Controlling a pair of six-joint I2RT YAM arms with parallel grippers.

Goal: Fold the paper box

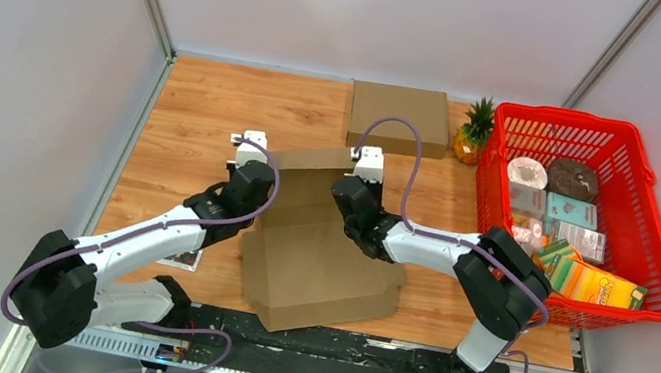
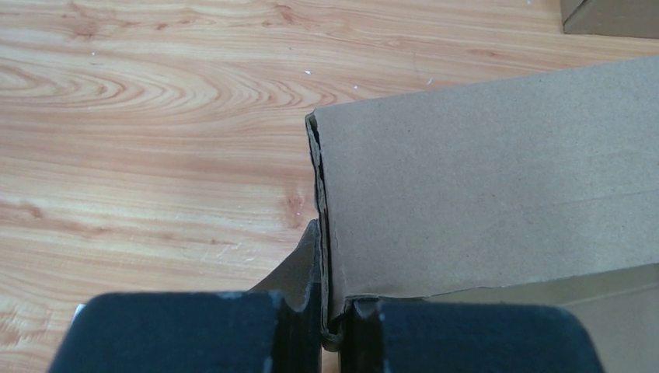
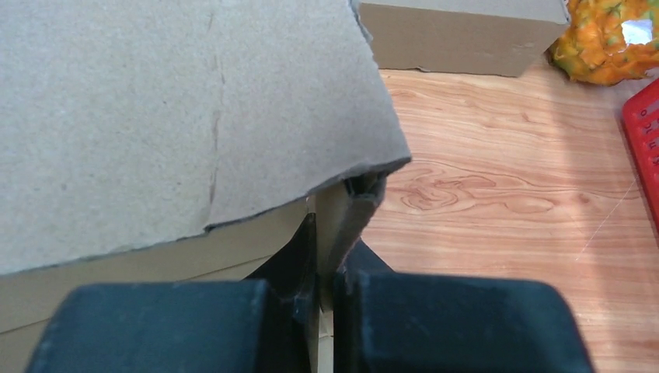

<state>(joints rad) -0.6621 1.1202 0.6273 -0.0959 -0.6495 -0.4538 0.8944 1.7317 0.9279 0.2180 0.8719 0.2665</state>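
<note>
At the middle of the wooden table (image 1: 197, 113) the half-formed paper box (image 1: 313, 265) lies with its back wall (image 1: 311, 158) stood up, and I grip that wall at both ends. My left claw (image 2: 330, 326) is clenched on the doubled left edge, and my right claw (image 3: 325, 311) is clenched on the right corner. To do this fold well, I judge both wrists should travel together at one height, so the wall turns along its crease without twisting, tearing or dragging the base across the wood.
</note>
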